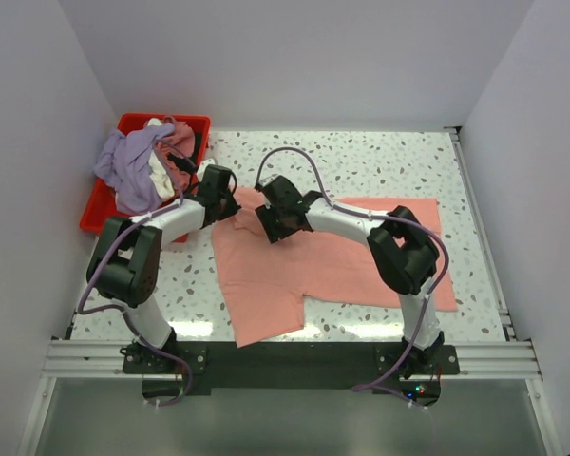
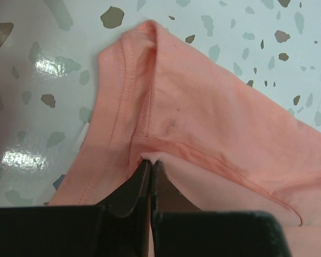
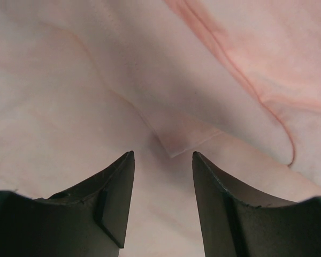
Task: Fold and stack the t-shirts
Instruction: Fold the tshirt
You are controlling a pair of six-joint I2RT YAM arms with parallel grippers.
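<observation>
**Claws at the far-left corner, shirt running off to the right**

Closest to my left wrist lens, my left claw (image 2: 150,171) has its two dark fingers pressed together on the salmon-pink t-shirt (image 2: 214,118). They pinch it right where a seam meets a banded, hemmed edge. Left of that grip I see a strip of pink cloth before the speckled table (image 2: 37,107), so it sits a little inside the cloth's border.

My right claw (image 3: 163,160) stands with its fingers apart and nothing between them. Pink cloth fills its whole view, and a small turned-up flap (image 3: 176,142) lies just ahead of the gap. I cannot tell from here whether the tips touch the fabric.

From above, both claws sit close together at the shirt's far-left end, the right one just inboard of the left. The garment's long axis seems to run across the table towards my right side, with one lobe spilling towards my bases. I judge that any fold has to carry this end rightward or homeward, over the bulk of the cloth. The right claw must first close on the fabric under it, since it is still open, just inboard of the left one.

Farther off, beyond my left arm, the red bin (image 1: 185,121) holds the lavender tee (image 1: 123,166), with white and dusty-rose cloth bunched beside it.
</observation>
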